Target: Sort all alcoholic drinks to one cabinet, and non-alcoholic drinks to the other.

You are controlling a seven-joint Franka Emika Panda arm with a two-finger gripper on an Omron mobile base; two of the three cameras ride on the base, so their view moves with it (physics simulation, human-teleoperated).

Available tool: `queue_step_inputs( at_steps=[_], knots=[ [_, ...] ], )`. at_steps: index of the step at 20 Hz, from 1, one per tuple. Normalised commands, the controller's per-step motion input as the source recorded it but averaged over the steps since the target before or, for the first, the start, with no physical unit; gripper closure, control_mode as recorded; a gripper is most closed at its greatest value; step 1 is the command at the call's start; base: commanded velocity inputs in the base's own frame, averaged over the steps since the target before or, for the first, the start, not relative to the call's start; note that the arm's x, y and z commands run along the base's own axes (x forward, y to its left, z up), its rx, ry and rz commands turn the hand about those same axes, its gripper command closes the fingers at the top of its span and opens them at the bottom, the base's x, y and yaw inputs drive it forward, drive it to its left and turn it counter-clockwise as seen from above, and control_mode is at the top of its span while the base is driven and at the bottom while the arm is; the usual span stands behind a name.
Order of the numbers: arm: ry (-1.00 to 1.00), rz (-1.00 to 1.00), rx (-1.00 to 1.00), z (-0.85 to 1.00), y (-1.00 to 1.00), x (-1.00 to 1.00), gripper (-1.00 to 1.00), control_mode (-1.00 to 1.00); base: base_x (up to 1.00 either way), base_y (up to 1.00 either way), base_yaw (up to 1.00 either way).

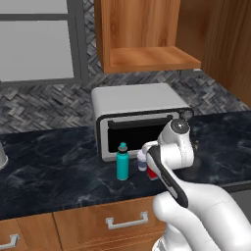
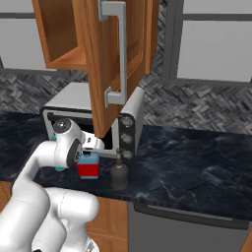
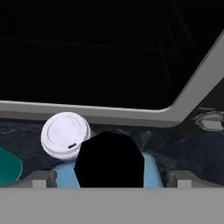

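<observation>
My gripper (image 3: pixel 110 180) is open and points down over the blue bottle (image 3: pixel 150 171), one fingertip (image 3: pixel 39 180) on each side of its black cap (image 3: pixel 109 159). The right base view shows that squarish blue bottle (image 2: pixel 89 168) with its red label on the counter under the hand (image 2: pixel 92 146). A near-black bottle (image 2: pixel 118 173) with a slim neck stands just right of it. A pale lidded cup (image 3: pixel 65 135) (image 1: pixel 142 160) sits beside the blue bottle, and the slim teal bottle (image 1: pixel 122 162) stands left of the cup. Above hangs an open wooden cabinet (image 1: pixel 147 56), its door (image 2: pixel 101 74) with a silver bar handle (image 2: pixel 121 54) swung out.
A silver toaster oven (image 1: pixel 137 100) stands on the dark marble counter (image 1: pixel 49 166) right behind the drinks. Low drawer units (image 1: pixel 122 223) with silver handles run under the counter. The open cabinet door hangs over the oven's right end.
</observation>
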Motion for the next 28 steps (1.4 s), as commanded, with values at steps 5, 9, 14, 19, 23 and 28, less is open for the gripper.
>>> queue_step_inputs(
  at_steps=[5,9,14,19,23,28],
  knots=[
    [0.00,0.00,0.00,-0.69,0.00,0.07,-1.00,-1.00,0.00,0.00,0.00],
    [0.00,0.00,0.00,-0.68,0.00,0.04,-1.00,-1.00,0.00,0.00,0.00],
    [-0.01,0.00,0.00,-0.74,0.00,0.01,-1.00,-1.00,0.00,0.00,0.00],
    [-0.04,0.00,0.00,-0.69,-0.01,0.00,1.00,-1.00,0.00,0.00,0.00],
    [-0.01,0.00,0.00,-0.11,-0.06,-0.04,1.00,-1.00,0.00,0.00,0.00],
    [-0.01,0.00,0.00,0.53,-0.03,-0.32,1.00,-1.00,0.00,0.00,0.00]
  ],
)
